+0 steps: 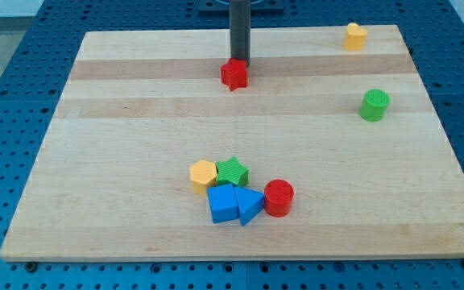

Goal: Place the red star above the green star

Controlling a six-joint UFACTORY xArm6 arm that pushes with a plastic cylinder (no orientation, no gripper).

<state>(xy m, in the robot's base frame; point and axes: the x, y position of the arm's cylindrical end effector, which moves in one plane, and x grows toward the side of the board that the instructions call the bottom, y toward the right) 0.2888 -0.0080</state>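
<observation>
The red star lies on the wooden board in the upper middle of the view. My tip stands right behind it, touching its top edge. The green star lies well below it, in the lower middle, pressed against a yellow hexagon on its left and a blue block below it.
A blue triangle and a red cylinder sit by the cluster's right side. A green cylinder stands at the right. A yellow block sits at the top right corner. The board's top edge is close behind my tip.
</observation>
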